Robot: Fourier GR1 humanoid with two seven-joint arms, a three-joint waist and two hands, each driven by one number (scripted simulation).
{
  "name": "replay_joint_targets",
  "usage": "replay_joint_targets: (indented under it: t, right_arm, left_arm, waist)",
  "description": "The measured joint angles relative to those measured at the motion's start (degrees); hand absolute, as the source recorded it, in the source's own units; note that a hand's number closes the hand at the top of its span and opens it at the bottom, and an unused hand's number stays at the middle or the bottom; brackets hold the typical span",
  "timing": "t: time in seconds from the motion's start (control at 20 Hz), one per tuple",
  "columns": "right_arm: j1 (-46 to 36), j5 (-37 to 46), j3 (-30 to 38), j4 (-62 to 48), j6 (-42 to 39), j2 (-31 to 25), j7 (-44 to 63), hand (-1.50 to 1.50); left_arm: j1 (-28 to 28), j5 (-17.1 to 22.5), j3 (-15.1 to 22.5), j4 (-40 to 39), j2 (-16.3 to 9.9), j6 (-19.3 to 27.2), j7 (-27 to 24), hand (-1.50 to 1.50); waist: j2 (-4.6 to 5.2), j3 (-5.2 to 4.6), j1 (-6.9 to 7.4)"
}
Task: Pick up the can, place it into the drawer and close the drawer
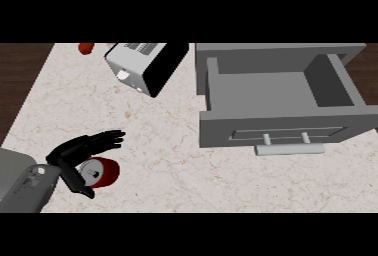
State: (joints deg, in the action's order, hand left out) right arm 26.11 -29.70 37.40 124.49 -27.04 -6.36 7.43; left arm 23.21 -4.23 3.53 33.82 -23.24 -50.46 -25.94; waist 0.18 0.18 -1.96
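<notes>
A red can (103,171) with a grey end face lies on the marble counter at the lower left. My left hand (72,152) comes in from the lower left edge and sits right against the can's left side. Its fingers (107,139) stretch straight out past the can's upper side, and the thumb (80,186) points down along the can's lower left. They are not curled round the can. The grey drawer (275,131) stands pulled open at the right, its inside bare, with a pale bar handle (289,149) on its front. My right hand does not show.
A silver and black toaster (144,66) stands tilted at the back, left of the drawer. A small red object (86,48) lies at the counter's far edge. Bare marble (170,155) spreads between the can and the drawer front. Dark floor borders the counter's left side.
</notes>
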Motion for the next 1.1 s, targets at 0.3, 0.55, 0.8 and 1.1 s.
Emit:
replay_joint_targets:
  t: [0.3,0.55,0.8,1.1]
  right_arm:
    - [0.45,-1.0,-0.1,1.49,0.17,0.23,1.56,-1.5]
    - [0.96,-1.66,-0.15,2.58,0.29,0.88,2.25,-1.5]
    - [1.46,-1.75,0.67,2.96,1.19,1.68,2.54,-1.5]
    - [2.68,-2.05,1.49,3.8,0.88,2.35,2.43,-1.5]
  left_arm:
    - [0.68,2.5,2.15,0.17,1.33,-2.12,3.21,1.5]
    - [0.78,5.06,3.87,1.96,2.82,-3.88,5.19,1.5]
    - [-0.59,13.26,-4.7,1.18,7.03,6.65,6.03,1.5]
    - [-0.25,20.94,-15.25,3.27,14.08,26.45,2.89,1.5]
  waist:
    - [-0.19,0.11,0.25]
    - [-0.16,-0.04,0.47]
    - [-0.43,0.01,1.95]
    - [-0.67,-0.06,2.59]
